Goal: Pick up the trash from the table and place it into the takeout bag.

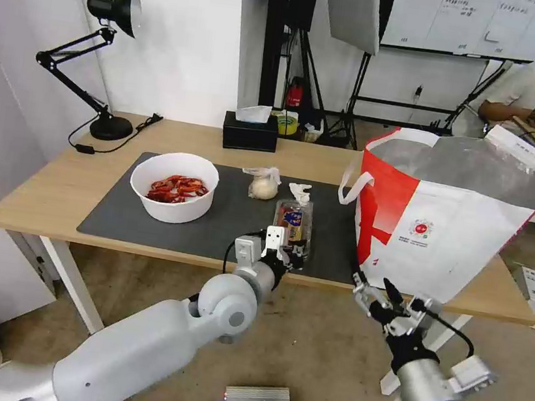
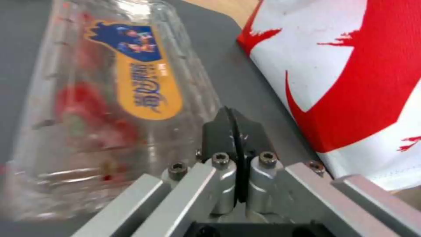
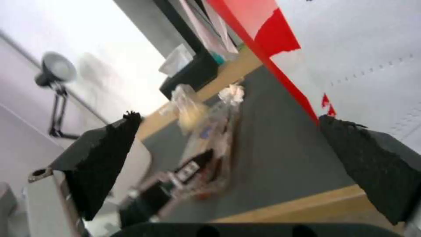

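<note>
From the head camera, a long light-wood table is seen with a dark grey mat laid along it. On the mat's left part stands a white round bowl holding red crayfish shells. To its right a small knotted clear bag is placed, and just right of that a crumpled white tissue. In front of the tissue lies a clear plastic tray with a blue and orange label, its length running toward the robot. A large white-and-red takeout bag stands upright on the table's right end, mouth open, silver lining showing. A black tissue box and a black desk lamp are set along the far edge. The left gripper is held at the near end of the tray, at the mat's front edge. The right gripper is held higher than the table's front edge, in front of the bag's lower left corner, with its fingers spread.

From the left wrist camera, the left gripper's two dark fingertips are seen pressed flat together — nothing is visibly clamped between them. The tray lies just beside them on the mat, with red bits inside, and the bag's red-and-white wall rises on the other side.

From the right wrist camera, the right gripper's black fingers are seen wide apart and empty — the tray, knotted bag, tissue and takeout bag's wall lie beyond them.
</note>
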